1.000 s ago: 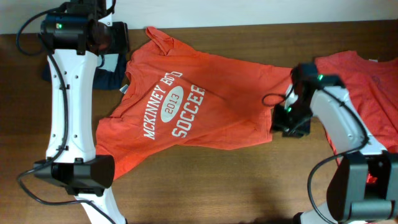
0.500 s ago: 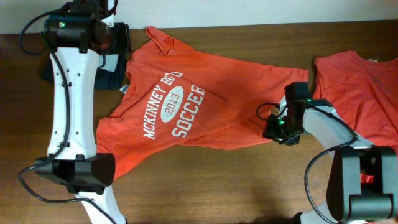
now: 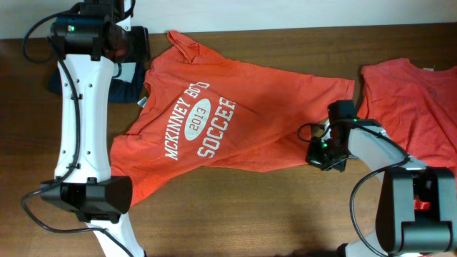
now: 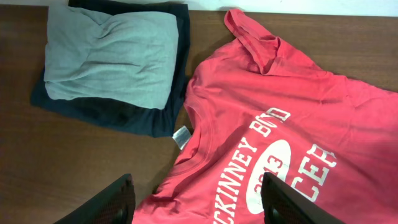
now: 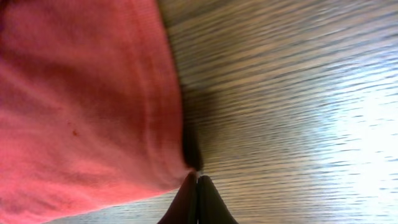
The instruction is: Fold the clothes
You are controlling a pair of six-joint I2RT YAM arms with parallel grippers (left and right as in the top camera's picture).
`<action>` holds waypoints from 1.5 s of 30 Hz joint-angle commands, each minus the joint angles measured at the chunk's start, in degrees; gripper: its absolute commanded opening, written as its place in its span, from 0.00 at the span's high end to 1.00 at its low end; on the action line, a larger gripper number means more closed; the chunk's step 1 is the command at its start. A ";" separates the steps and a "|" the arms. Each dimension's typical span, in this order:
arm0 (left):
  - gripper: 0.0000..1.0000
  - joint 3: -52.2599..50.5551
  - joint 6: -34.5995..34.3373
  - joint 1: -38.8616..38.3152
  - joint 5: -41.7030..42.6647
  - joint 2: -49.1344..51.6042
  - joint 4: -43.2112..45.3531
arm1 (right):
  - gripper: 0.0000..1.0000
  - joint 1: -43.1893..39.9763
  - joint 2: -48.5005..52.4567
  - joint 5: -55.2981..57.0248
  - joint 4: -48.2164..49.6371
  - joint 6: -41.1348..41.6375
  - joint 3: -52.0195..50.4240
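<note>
Just beside my shut right gripper (image 5: 197, 186) lies the hem corner of the T-shirt (image 5: 81, 106); I should check cloth is caught before lifting.

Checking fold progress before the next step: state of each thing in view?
Lettered shirt: spread out, unfolded, print up.
Second shirt: lying unfolded at the right edge, partly out of frame.
Gray and dark clothes: folded, stacked.
Left jaws: open, above the lettered shirt's collar.
Right jaws: shut at the lettered shirt's hem corner; grip on cloth unclear.

L tool (image 4: 198, 182) spread over lettered tee (image 4: 280, 118); grey/navy pile (image 4: 112, 56) beside.
</note>
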 commanded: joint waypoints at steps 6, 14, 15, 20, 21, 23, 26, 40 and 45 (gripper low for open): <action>0.35 -0.37 -0.07 0.09 -2.03 0.52 0.28 | 0.96 -5.53 -2.78 -4.39 -2.89 -7.65 1.49; 0.35 -0.39 -0.07 0.09 -1.90 0.52 0.07 | 0.50 -6.82 -3.54 -13.42 -2.45 -9.33 1.44; 0.35 -0.37 -0.07 0.09 -1.90 0.52 0.00 | 0.50 -6.82 -3.54 -13.25 -1.49 -9.38 1.31; 0.35 -0.39 -0.09 0.09 -1.90 0.52 -0.02 | 0.55 -6.82 -2.32 -12.94 3.63 -9.79 0.66; 0.35 -0.37 -0.09 0.09 -1.90 0.52 -0.02 | 0.56 -6.82 -1.86 -12.94 4.20 -9.77 0.63; 0.35 -0.37 -0.07 0.09 -1.90 0.52 -0.02 | 0.58 -6.82 -1.01 -12.92 5.01 -9.75 0.55; 0.35 -0.37 -0.07 0.09 -1.90 0.52 0.00 | 0.61 -6.82 -0.13 -12.94 5.27 -9.73 0.35; 0.35 -0.37 -0.09 0.09 -1.90 0.52 0.37 | 0.63 -6.69 2.16 -15.96 4.66 -9.55 0.15; 0.35 -0.39 -0.09 0.09 -1.90 0.52 0.33 | 0.69 -6.69 2.25 -15.96 3.41 -8.66 -0.07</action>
